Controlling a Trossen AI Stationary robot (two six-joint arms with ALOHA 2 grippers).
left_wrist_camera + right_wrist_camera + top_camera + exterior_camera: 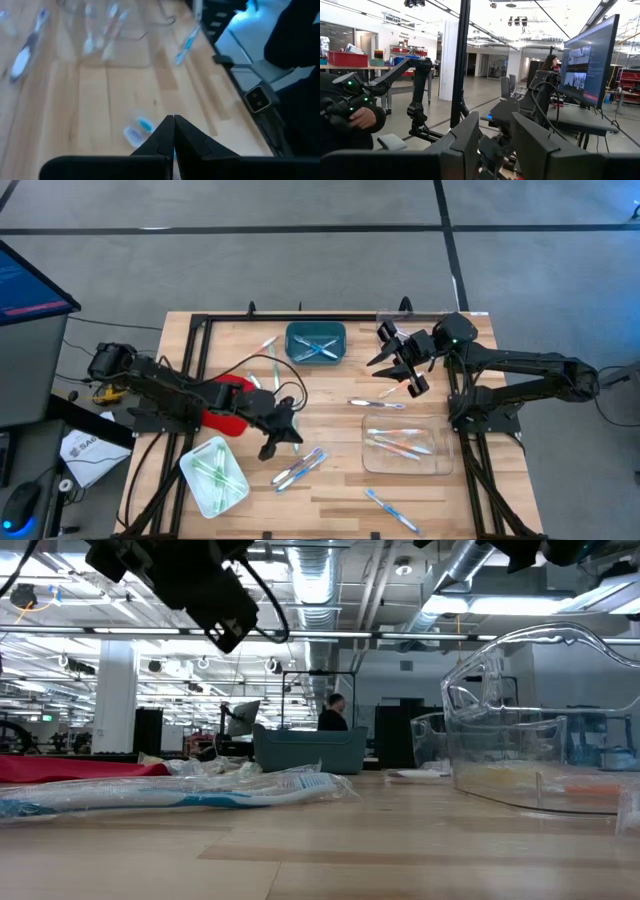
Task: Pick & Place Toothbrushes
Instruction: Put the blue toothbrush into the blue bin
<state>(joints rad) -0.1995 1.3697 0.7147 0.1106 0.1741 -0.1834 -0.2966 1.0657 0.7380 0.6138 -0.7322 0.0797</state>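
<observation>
Light: we see bright ceiling lamps glaring overhead.
Blur: our left wrist view smears the table.

Teal bin at table's twelve o'clock, clear tray at four, white tray at seven, toothbrushes between them.

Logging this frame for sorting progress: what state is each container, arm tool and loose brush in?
Teal bin: upright, holds blue toothbrushes.
Clear tray: upright, holds pink and orange-red toothbrushes.
White-green tray: holds green toothbrushes.
Left tool: shut, empty, above the table.
Right tool: raised, partly open; whether it holds anything is unclear.
Loose toothbrushes: lying flat on the table.
</observation>
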